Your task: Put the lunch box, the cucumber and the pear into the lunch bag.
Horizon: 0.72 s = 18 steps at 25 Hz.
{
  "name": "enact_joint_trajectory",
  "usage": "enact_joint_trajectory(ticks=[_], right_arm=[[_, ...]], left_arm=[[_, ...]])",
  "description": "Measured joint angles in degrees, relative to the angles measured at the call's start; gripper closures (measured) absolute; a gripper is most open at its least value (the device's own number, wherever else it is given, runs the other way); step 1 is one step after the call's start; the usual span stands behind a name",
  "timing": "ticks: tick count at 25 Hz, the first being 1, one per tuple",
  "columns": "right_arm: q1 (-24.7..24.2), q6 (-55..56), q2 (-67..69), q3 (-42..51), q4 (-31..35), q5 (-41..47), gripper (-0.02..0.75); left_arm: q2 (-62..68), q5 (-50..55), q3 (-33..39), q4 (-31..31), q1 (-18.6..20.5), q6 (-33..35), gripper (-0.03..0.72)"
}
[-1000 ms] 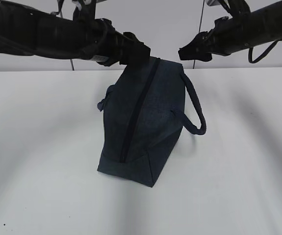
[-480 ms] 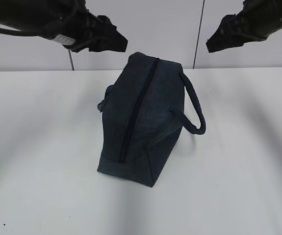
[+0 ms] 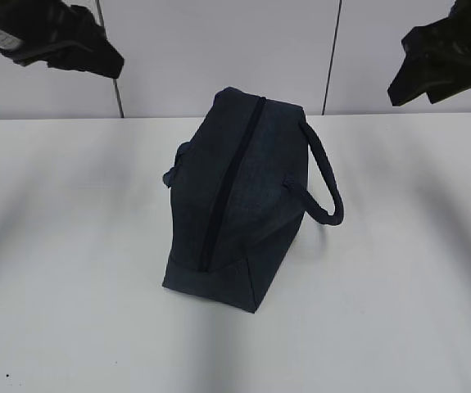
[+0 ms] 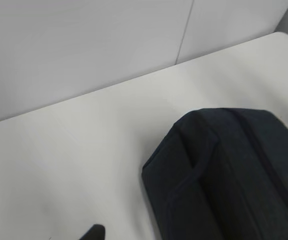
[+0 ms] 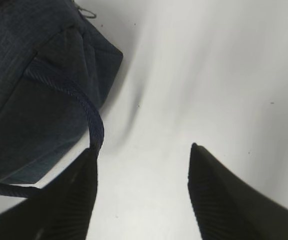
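While both arms have pulled up and outward since a second ago, the left gripper [image 3: 96,57], its jaws part open, and the empty, spread-fingered right gripper [image 5: 141,195] flank the zipped, woven navy lunch bag [image 3: 239,192] standing mid-table [image 3: 71,270].

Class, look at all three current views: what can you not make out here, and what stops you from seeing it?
- Contents of the lunch bag: its fabric hides the inside in every view.
- Left end effector: left wrist view's bottom edge leaves only a tip.
- Lunch bag's near end: cut off in both wrist views.
- Zipper pull: too small, right wrist view.
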Motion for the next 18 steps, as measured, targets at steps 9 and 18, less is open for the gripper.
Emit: enact_joint_trajectory(ticks=[9,18], right_arm=[[0.0,4.9,-0.2,0.0,-5.0,7.3,0.300],[0.0,8.7,-9.9,0.0,-9.4,11.4,0.322]], left_arm=[[-7.1,13.1,0.0,16.6,0.1,-17.0,0.337],[-14.3,22.0,0.0,24.1,0.1,-22.7,0.337]])
